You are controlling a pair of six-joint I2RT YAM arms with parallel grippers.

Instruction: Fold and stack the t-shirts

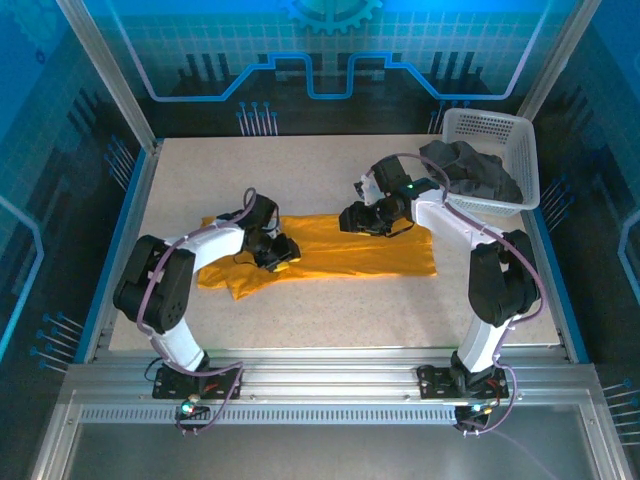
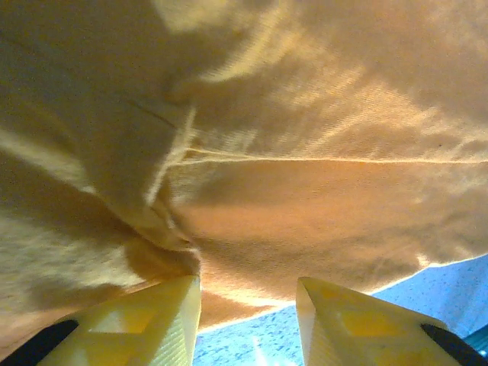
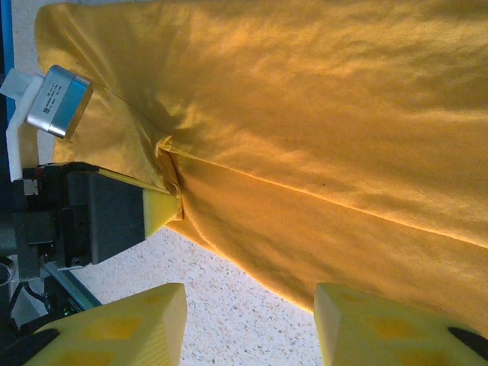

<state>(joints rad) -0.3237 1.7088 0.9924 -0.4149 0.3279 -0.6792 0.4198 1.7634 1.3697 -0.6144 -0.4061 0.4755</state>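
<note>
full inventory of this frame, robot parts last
t-shirt: one, bright orange-yellow, spread flat across the middle of the table
t-shirt: one, dark charcoal grey, bunched up in the basket
basket: one, white plastic lattice, far right corner of the table
table: one, pale speckled top, under everything
left gripper: one, yellow fingers, apart, at the left end of the orange-yellow shirt, where the fabric puckers
right gripper: one, yellow fingers, apart, raised above an edge of the same shirt
</note>
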